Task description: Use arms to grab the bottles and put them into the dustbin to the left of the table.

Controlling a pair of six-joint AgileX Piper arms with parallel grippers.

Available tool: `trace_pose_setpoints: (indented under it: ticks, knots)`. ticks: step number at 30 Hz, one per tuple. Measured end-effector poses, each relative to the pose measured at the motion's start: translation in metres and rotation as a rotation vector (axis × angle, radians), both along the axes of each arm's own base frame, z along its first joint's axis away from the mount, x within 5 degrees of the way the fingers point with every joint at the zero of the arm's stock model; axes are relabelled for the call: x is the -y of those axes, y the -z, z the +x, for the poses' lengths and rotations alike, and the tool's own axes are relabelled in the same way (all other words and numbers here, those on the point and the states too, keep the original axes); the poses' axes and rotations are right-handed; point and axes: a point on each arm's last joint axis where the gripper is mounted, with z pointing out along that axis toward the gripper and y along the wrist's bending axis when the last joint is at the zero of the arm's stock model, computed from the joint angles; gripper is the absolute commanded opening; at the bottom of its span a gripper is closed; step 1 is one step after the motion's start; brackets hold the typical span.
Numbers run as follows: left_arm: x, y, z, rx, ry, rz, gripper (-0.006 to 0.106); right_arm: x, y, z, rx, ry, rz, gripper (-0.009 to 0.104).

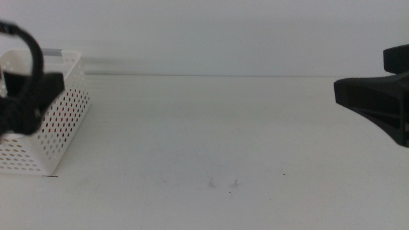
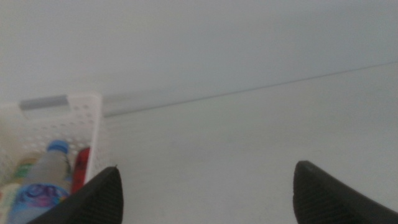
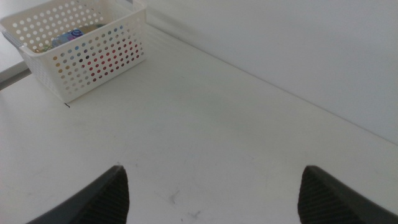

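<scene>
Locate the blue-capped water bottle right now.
In the left wrist view, the water bottle lies inside the white dustbin at the table's left side, beside the red can.

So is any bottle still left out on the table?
No, the table shows bare in the middle view; the water bottle lies inside the dustbin.

A wall and a grey strip here.
You get a plain pale wall (image 1: 223, 32) running the whole far side, left to right, meeting the far edge of the table (image 1: 192, 128) in a straight line; no marks on it. The right wrist view also shows a grey strip (image 3: 11, 70) by the left end; can't tell what it is.
</scene>
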Motion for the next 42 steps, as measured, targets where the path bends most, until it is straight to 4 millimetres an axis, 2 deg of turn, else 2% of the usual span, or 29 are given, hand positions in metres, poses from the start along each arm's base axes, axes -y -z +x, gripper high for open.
trace_pose_setpoints:
  ticks: [3, 7, 9, 11, 16, 20, 24, 28, 33, 37, 42]
  knots:
    - [0.001, 0.02, -0.002, 0.006, 0.007, -0.023, 0.094, -0.003, 0.011, 0.003, 0.036, -0.006, 0.035, 0.093]
    - [-0.002, 0.056, -0.006, 0.062, -0.01, -0.081, 0.094, -0.003, 0.034, 0.012, 0.055, 0.045, 0.254, 0.093]
    - [-0.007, 0.077, -0.013, 0.072, -0.031, -0.092, 0.094, 0.006, 0.05, 0.014, 0.05, 0.104, 0.314, 0.093]
    - [-0.013, 0.1, -0.025, 0.059, -0.063, -0.09, 0.094, 0.018, 0.07, 0.014, 0.071, 0.168, 0.302, 0.093]
    - [-0.029, 0.133, -0.05, 0.111, -0.164, -0.061, 0.094, 0.053, 0.104, -0.001, 0.188, 0.316, 0.266, 0.093]
    - [-0.035, 0.148, -0.066, 0.204, -0.214, -0.037, 0.094, 0.074, 0.125, -0.023, 0.254, 0.427, 0.262, 0.093]
    - [-0.036, 0.164, -0.076, 0.267, -0.217, -0.039, 0.094, 0.089, 0.153, -0.046, 0.295, 0.508, 0.169, 0.093]
    - [-0.037, 0.171, -0.078, 0.257, -0.222, -0.034, 0.094, 0.095, 0.184, -0.063, 0.266, 0.548, 0.121, 0.093]
    - [-0.037, 0.174, -0.078, 0.239, -0.226, -0.031, 0.094, 0.096, 0.219, -0.07, 0.25, 0.553, 0.112, 0.093]
    - [-0.037, 0.174, -0.078, 0.236, -0.227, -0.03, 0.094, 0.097, 0.229, -0.072, 0.2, 0.559, 0.08, 0.093]
    - [-0.037, 0.175, -0.078, 0.233, -0.227, -0.03, 0.094, 0.097, 0.227, -0.071, 0.221, 0.557, 0.086, 0.093]
